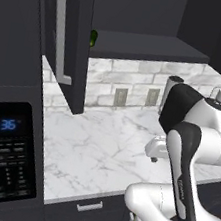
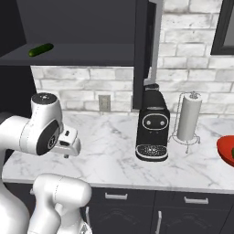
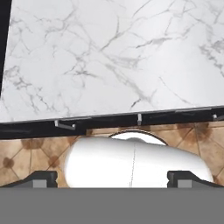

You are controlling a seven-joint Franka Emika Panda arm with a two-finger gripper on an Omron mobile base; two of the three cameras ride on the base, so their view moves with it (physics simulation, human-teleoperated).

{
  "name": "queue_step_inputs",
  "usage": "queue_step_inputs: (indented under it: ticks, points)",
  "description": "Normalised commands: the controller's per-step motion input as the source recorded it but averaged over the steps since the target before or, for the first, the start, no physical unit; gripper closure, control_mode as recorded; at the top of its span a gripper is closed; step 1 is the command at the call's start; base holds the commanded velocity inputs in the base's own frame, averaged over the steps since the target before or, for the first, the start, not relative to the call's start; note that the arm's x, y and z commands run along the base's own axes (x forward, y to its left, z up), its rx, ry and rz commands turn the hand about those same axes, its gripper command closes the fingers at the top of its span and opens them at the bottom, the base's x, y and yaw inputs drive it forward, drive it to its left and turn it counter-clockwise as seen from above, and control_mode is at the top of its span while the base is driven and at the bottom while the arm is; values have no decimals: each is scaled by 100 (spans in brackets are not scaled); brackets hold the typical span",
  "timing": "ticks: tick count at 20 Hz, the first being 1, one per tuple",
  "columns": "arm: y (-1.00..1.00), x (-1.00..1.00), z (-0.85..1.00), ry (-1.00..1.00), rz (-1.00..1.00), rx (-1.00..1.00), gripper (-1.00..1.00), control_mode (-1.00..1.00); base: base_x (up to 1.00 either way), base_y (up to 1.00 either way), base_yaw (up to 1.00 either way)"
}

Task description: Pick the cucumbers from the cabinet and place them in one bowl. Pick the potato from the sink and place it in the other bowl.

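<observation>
I hold the hand [image 3: 112, 178] fully open and empty above the worktop's [image 3: 109, 57] front edge. Farther back, one cucumber [image 2: 41, 50] lies on the open cabinet's [image 1: 73, 41] shelf. The red bowl [image 2: 227, 150] is at the worktop's right end.

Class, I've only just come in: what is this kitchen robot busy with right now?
Nothing is in its grip. The gripper is open and empty, pointing down at the marble counter. The cabinet door stands open, and one cucumber lies on its shelf. The red bowl sits at the counter's right end.
</observation>
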Motion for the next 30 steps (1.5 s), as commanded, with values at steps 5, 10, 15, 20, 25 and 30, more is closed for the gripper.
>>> queue_step_inputs:
  ticks: [5,10,15,20,25,30]
  points:
    - [9,-48,6,-40,1,0,-100,-100,0,0,0]
    - [0,-28,39,-17,-2,-1,-100,-100,0,0,0]
    - [10,6,94,4,-12,-3,-100,-100,0,0,0]
    - [23,22,90,-2,-6,0,-100,-100,0,0,0]
    - [17,2,56,-7,0,11,-100,-100,0,0,0]
    - [23,4,66,-10,-1,11,-100,-100,0,0,0]
